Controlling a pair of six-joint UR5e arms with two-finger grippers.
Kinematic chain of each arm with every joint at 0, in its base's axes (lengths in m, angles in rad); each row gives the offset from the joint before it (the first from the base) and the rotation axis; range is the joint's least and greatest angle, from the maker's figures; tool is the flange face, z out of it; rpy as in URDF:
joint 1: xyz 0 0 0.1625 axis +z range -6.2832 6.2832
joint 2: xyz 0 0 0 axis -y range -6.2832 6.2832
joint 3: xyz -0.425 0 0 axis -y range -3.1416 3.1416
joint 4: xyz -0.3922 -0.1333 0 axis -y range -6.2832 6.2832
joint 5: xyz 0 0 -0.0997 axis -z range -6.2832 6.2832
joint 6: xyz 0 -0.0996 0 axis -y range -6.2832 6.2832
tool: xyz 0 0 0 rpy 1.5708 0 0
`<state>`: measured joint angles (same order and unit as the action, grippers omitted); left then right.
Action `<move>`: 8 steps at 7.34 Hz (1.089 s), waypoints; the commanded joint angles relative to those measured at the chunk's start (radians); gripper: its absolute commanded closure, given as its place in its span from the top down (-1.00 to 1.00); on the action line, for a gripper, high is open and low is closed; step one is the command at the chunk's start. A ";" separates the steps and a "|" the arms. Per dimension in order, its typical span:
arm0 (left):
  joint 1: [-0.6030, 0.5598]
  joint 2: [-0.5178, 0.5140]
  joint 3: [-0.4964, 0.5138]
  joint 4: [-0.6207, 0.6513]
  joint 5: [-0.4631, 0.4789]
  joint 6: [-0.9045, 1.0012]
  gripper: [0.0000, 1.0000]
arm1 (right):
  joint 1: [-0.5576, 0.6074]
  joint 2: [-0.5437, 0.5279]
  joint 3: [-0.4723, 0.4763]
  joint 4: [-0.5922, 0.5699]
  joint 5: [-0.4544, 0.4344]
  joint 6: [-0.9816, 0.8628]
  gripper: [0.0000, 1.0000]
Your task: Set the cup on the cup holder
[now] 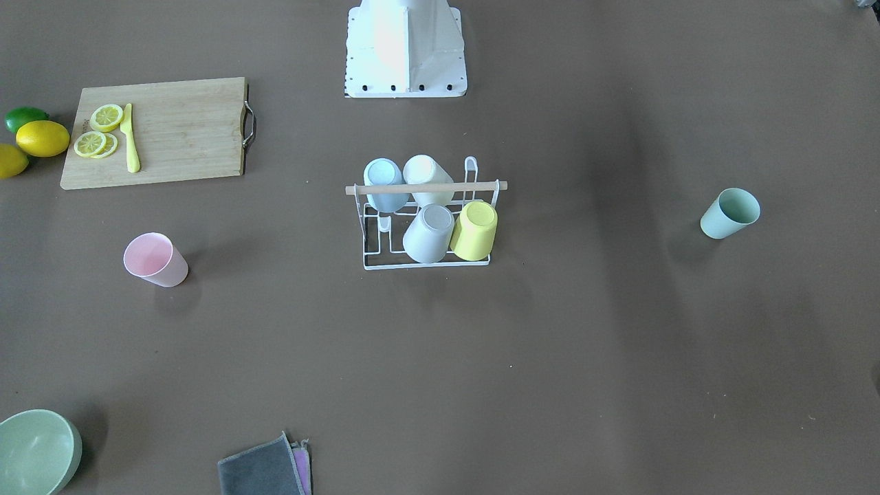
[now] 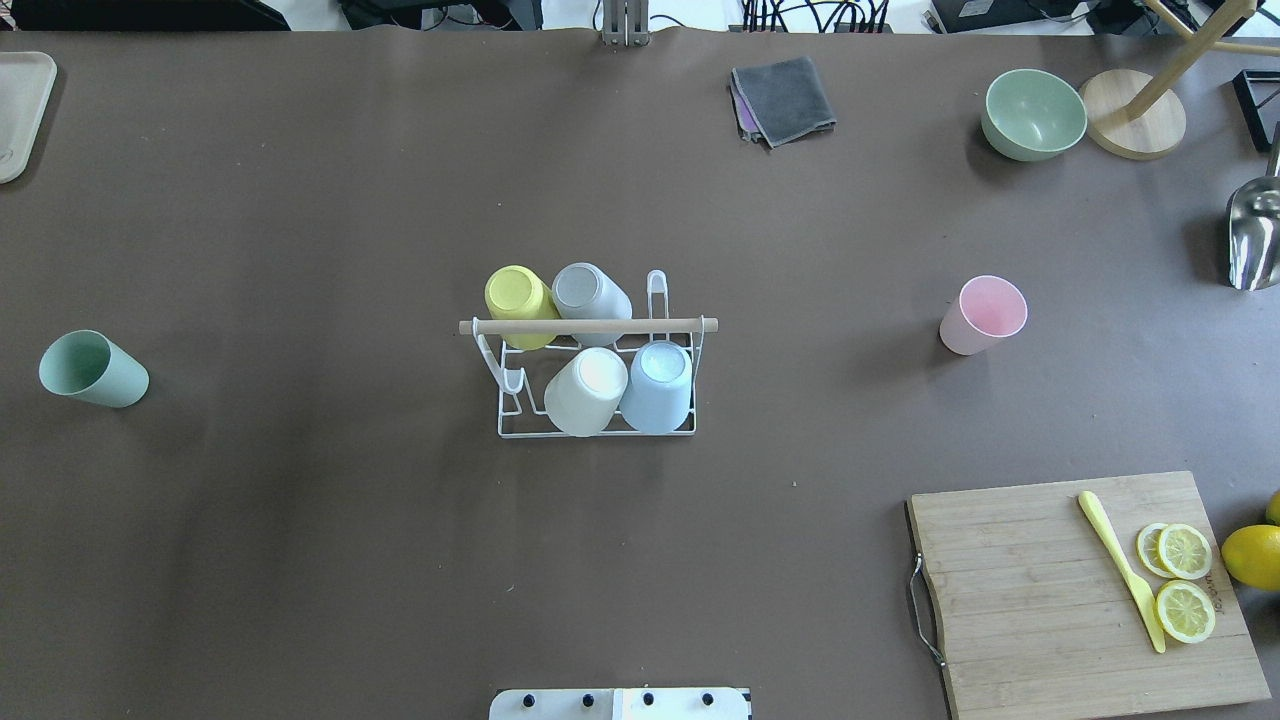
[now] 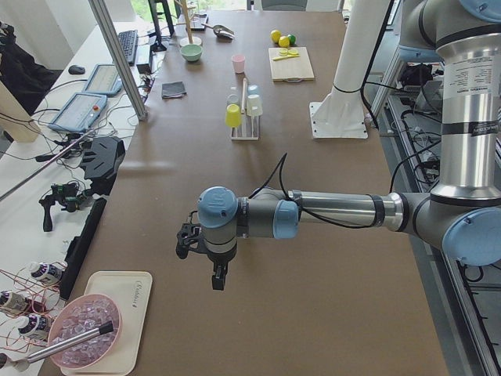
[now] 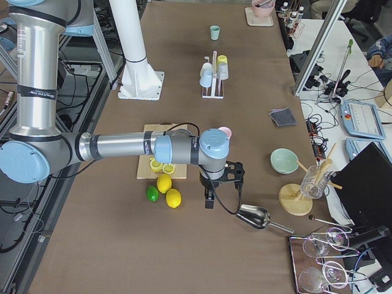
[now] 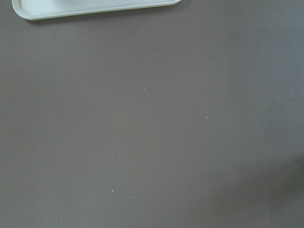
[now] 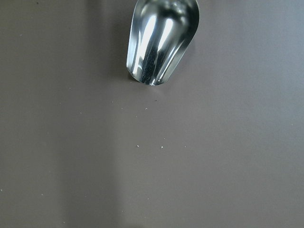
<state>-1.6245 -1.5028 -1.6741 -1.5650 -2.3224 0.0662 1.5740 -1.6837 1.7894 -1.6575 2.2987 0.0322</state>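
Four cups (image 2: 585, 390) are sitting upturned on the cup holder (image 2: 590, 326), mid-table.
Pink cup (image 2: 985, 314) and green cup (image 2: 92, 369) are standing well apart; left gripper (image 3: 218, 283): spread or pressed, cannot tell; right gripper (image 4: 209, 204): spread.

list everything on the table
white wire cup holder with wooden rod handle: 1, white, table centre
upside-down plastic cups: 4, yellow, grey, cream, blue, on its prongs
green plastic cup: 1, green, robot's left
pink plastic cup: 1, pink, robot's right
wooden cutting board: 1, tan, near right corner
plastic knife: 1, yellow, on board
lemon slices: 3, yellow, on board
whole lemons: 2, yellow, beside board
lime: 1, green, beside lemons
round bowl: 1, pale green, far right
folded cloths: 2, grey over purple, far edge
metal scoop: 1, silver, right edge
flat tray: 1, cream, far left
left claw: 1, black, over left end
right claw: 1, black, over right end
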 commanded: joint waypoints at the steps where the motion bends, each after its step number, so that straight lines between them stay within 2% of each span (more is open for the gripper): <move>1: 0.002 0.002 0.014 -0.001 0.003 0.001 0.96 | 0.001 -0.002 -0.001 0.002 0.001 0.002 1.00; 7: 0.002 -0.007 0.013 -0.001 -0.002 -0.003 0.96 | 0.000 0.009 -0.013 0.001 -0.002 0.002 1.00; 8: 0.002 -0.007 0.019 -0.001 -0.002 0.001 0.96 | 0.000 0.010 -0.012 0.002 -0.030 0.000 1.00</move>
<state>-1.6230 -1.5088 -1.6607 -1.5662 -2.3239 0.0639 1.5739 -1.6743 1.7772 -1.6564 2.2914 0.0341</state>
